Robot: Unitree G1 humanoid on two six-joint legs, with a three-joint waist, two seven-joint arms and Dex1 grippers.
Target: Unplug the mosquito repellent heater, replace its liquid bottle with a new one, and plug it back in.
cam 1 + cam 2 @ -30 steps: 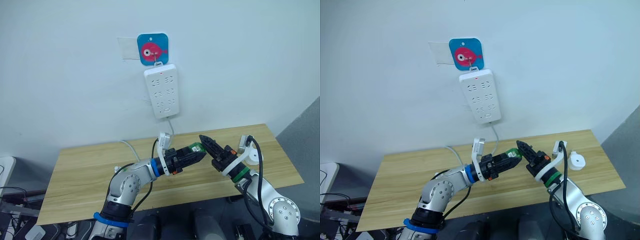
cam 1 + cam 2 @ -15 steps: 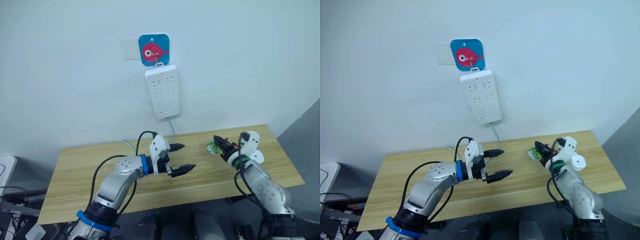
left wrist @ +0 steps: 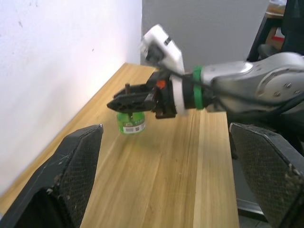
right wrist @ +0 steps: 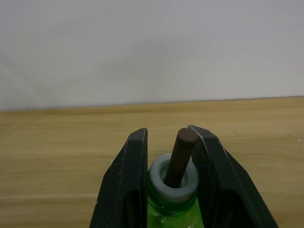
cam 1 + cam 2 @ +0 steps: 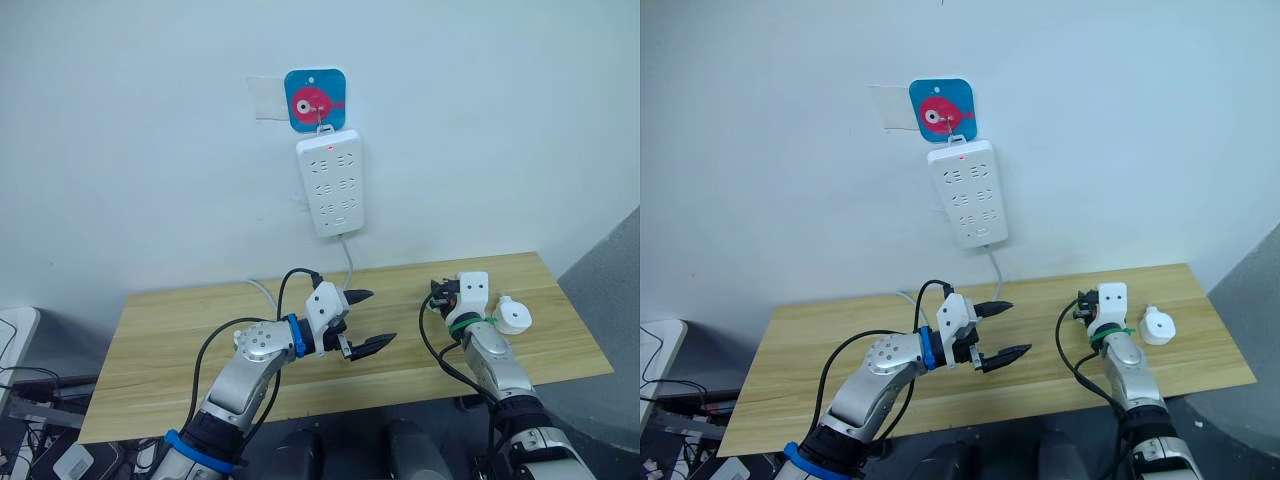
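A small green liquid bottle (image 3: pixel 130 122) with a grey neck and a brown wick (image 4: pixel 183 152) stands upright at the tabletop, back right. My right gripper (image 3: pixel 124 101) is shut on its neck, one finger (image 4: pixel 128 175) on each side. The white mosquito repellent heater (image 5: pixel 512 315) lies unplugged on the table just right of that wrist. My left gripper (image 5: pixel 377 317) hovers open over the table's middle with nothing in it, pointing toward the bottle; its wide-spread fingers (image 3: pixel 71 180) frame the left wrist view.
A long white power strip (image 5: pixel 331 185) hangs on the wall from a blue fish hook plate (image 5: pixel 314 100). Its cable (image 5: pixel 262 290) runs down onto the wooden table (image 5: pixel 180 340). The table's right edge lies close beyond the heater.
The green bottle passed from my left gripper to my right. The left opened and drew back; the right carried the bottle right and set it down near the heater.
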